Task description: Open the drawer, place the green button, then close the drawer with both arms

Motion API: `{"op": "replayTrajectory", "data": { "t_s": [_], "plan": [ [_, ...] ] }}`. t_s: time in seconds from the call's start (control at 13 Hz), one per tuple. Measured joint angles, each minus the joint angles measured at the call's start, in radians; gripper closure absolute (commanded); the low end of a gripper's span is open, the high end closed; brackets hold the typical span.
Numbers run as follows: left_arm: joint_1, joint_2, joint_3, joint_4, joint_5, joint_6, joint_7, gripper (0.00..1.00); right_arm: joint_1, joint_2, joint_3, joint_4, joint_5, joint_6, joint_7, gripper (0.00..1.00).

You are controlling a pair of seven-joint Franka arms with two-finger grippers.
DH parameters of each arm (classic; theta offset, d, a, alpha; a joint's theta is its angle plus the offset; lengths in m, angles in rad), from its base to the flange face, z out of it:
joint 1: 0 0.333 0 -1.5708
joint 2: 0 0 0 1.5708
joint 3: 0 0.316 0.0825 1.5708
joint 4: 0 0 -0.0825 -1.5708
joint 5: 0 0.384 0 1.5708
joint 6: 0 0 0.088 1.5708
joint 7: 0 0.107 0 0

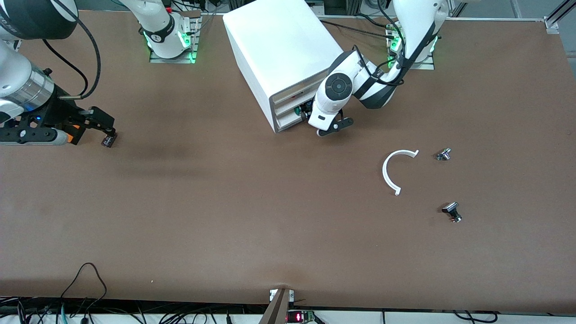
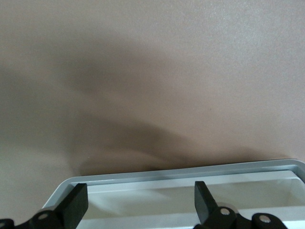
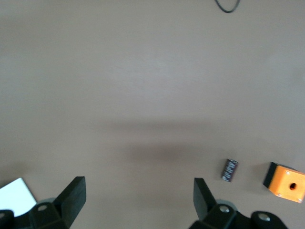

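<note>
Your left claw (image 1: 325, 128) is wide open and empty at the drawer (image 2: 181, 174), which stands slightly out of the cabinet (image 1: 279, 49). The button (image 1: 298, 110) shows at the drawer front. Push skew, and the drawer may jam. Your right claw (image 1: 96, 123), open and empty, waits over the worktop (image 1: 225, 216).

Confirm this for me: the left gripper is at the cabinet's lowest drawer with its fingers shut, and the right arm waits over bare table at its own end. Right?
One detail is off. The left gripper is at the drawer, but its fingers stand open, wide apart over the tray's rim, as the left wrist view shows. The right gripper does wait over bare table, open too.
</note>
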Motion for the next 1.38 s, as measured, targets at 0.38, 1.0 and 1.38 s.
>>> {"op": "replayTrajectory", "data": {
  "t_s": [0.38, 1.0, 1.38],
  "plan": [
    [-0.002, 0.0, -0.015, -0.005, 0.0, 0.0, -0.001, 0.01, -0.019, -0.038, 0.006, -0.002, -0.011, -0.079, -0.006, 0.0],
    [-0.003, 0.002, -0.024, -0.012, 0.0, -0.001, -0.001, 0.01, 0.008, -0.153, 0.003, -0.171, -0.011, 0.052, 0.032, 0.0],
    [-0.004, 0.005, -0.034, -0.014, 0.0, 0.0, -0.001, 0.01, 0.021, -0.158, -0.018, -0.182, -0.011, 0.054, 0.032, 0.0]
  ]
}}
